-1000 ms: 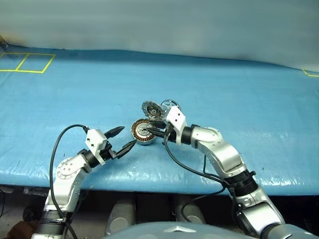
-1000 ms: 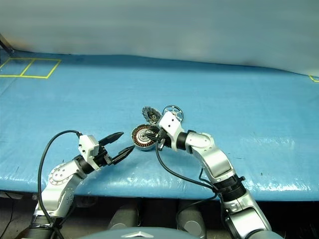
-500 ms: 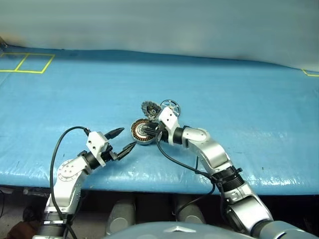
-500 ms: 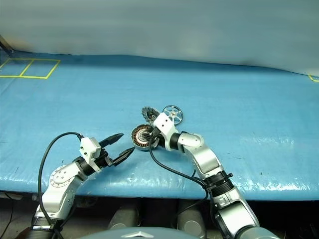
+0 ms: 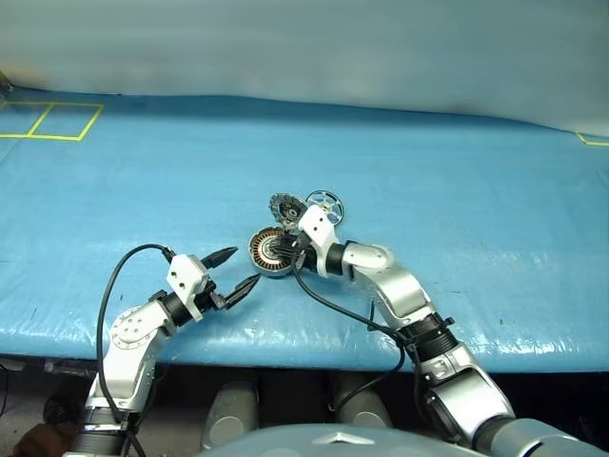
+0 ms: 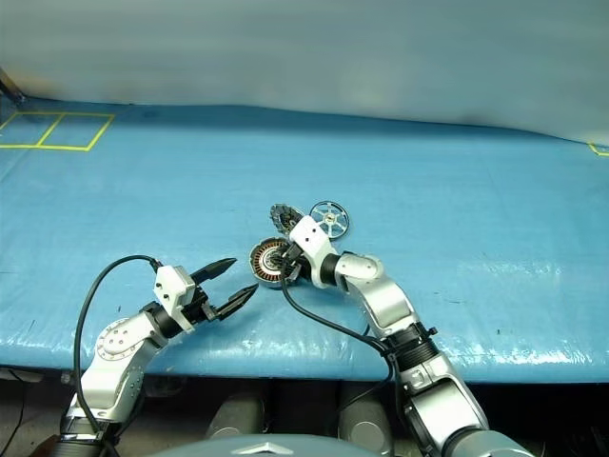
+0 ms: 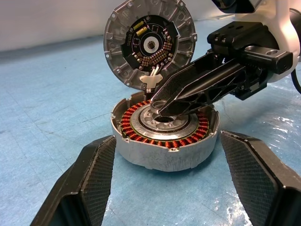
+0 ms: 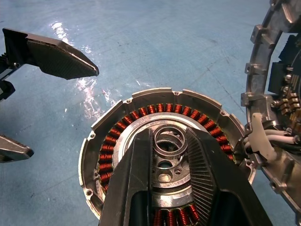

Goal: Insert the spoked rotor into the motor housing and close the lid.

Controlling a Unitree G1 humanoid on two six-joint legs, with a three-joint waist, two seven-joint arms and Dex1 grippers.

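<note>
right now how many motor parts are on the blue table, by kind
round silver metal housing cup with copper windings: 1
flat round grey metal lid disc, hinged open: 1
small dark-rimmed silver spoked rotor wheel: 1
total: 3

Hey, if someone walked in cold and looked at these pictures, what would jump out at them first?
Probably the open motor housing with its ring of copper-brown windings, sitting mid-table on the blue cover, its lid swung up behind it. The right claw reaches over the housing's silver hub, while the left claw waits open nearby. The spoked rotor lies just beyond, not yet inserted.
</note>
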